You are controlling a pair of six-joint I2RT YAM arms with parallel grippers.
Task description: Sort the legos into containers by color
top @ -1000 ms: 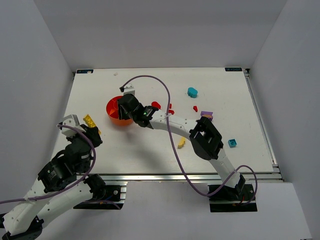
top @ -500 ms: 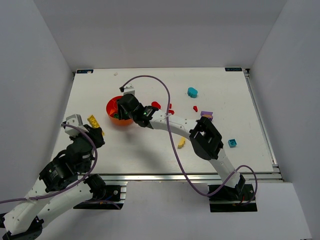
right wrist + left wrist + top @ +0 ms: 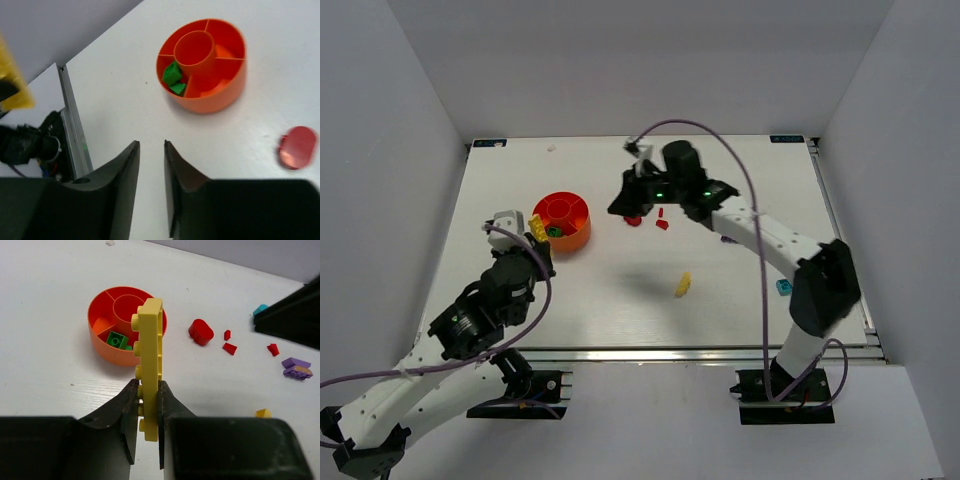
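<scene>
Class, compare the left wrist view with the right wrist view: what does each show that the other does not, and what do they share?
Only left wrist: a purple brick and small red pieces. Only right wrist: the table's metal rail, and the right gripper from behind, holding nothing. Both: the orange bowl, the green legos in it and a red rounded brick.

Lighting evenly and brightly from overhead, casting soft grey shadows on the white table (faint, diffuse edges); blurring the red lego and yellow lego plate at right-wrist edges.
</scene>
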